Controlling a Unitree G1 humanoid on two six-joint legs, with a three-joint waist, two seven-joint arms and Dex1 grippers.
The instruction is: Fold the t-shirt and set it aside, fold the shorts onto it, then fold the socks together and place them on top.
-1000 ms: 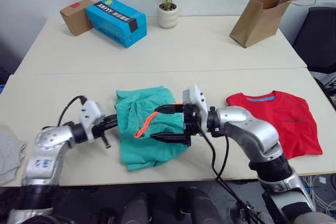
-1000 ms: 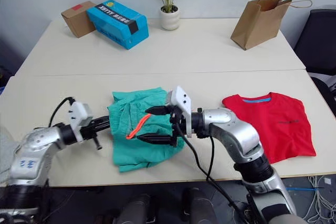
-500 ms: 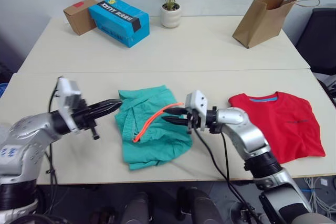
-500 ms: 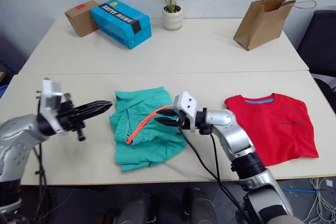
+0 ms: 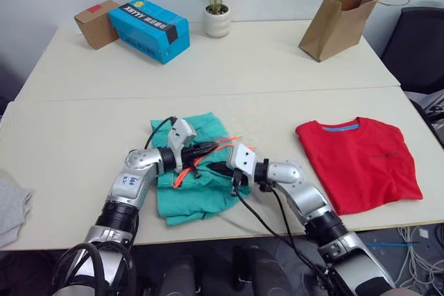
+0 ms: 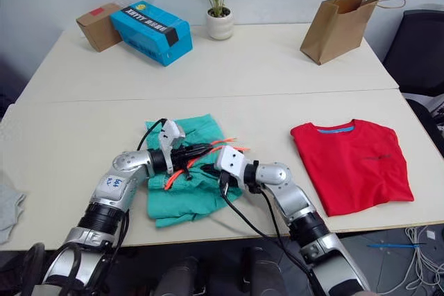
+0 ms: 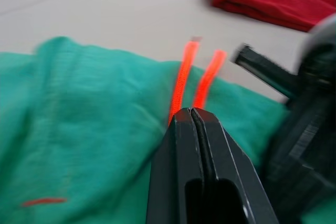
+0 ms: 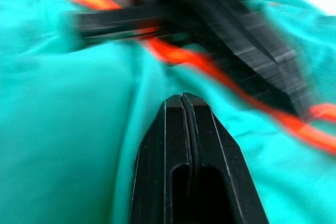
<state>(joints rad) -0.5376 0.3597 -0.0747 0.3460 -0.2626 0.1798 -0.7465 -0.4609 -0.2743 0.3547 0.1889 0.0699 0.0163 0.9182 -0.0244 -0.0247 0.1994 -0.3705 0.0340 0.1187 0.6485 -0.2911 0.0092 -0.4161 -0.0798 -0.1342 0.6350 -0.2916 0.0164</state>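
The teal shorts (image 5: 182, 188) lie roughly folded near the table's front, their orange drawstring (image 5: 225, 145) trailing to the right. My left gripper (image 5: 210, 148) is shut, its tips (image 7: 191, 112) resting at the drawstring on the shorts' upper part. My right gripper (image 5: 214, 168) is shut too, its tips (image 8: 182, 97) pressed against the teal fabric just below the left gripper; nothing shows between its fingers. The two grippers nearly touch. The red t-shirt (image 5: 361, 161) lies flat to the right. A grey knit piece, the socks (image 5: 10, 209), sits at the table's left edge, partly cut off.
At the back stand a blue box (image 5: 154, 29), a brown cardboard box (image 5: 96, 22), a potted plant (image 5: 216, 19) and a brown paper bag (image 5: 338, 25). A black chair (image 5: 416, 46) is at the far right. A black cable (image 5: 267, 223) hangs from my right arm over the front edge.
My right gripper has shut and slid left onto the shorts. My left arm swung in from the left until its shut tips reached the drawstring. The camera shifted slightly.
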